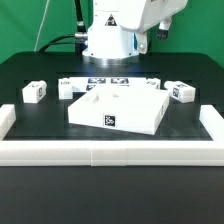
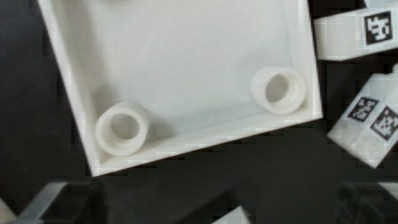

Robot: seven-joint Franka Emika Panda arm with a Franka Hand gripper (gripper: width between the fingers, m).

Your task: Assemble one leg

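One leg (image 1: 181,91) sits near the panel (image 1: 115,108); gripper (image 2: 196,205) spread, empty, so a skewed descent could clip the panel edge.

Black table (image 1: 25,68), panel (image 1: 120,106), legs (image 1: 35,91), rails (image 1: 110,153), marker board (image 1: 110,80)

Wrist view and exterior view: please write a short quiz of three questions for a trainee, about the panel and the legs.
1. True or false: in the wrist view, the two round sockets of the panel both hold legs.
2. In the exterior view, the panel's tag is on: A its top; B its front side face; C no face at all.
3. Fill in: the leg at the exterior view's left lies ___ the panel (on / apart from).
Key: 1 false; 2 B; 3 apart from.
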